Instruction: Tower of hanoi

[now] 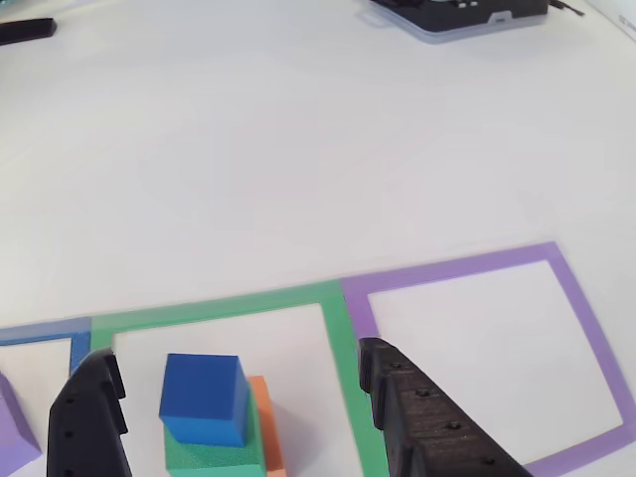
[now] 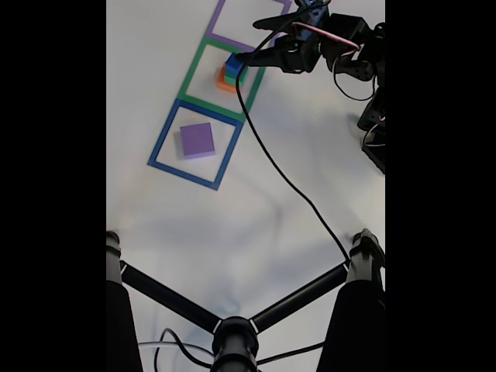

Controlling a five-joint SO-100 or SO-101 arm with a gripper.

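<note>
Straddling the stack in the other view, the claw point(image 1: 234, 397) stands wide, one black finger point(image 1: 89, 417) left and one point(image 1: 417, 417) right of the blocks, neither touching. Blue cube point(image 1: 204, 397) sits between the fingers atop the green block point(image 1: 214, 457); the orange block point(image 1: 270, 427) shows behind and right of these. All lie inside the green outline point(image 1: 338, 308). Purple slab point(image 1: 15, 427) lies left of the left finger. The purple outline point(image 1: 576, 298) lies right of the right finger.

Fixed view: the claw point(image 2: 246, 58) reaches the stack point(image 2: 231, 71). The slab point(image 2: 198, 140) lies well apart, inside the blue outline point(image 2: 159, 139). A black cable point(image 2: 287, 182) trails from the arm across the table point(image 2: 310, 139).
</note>
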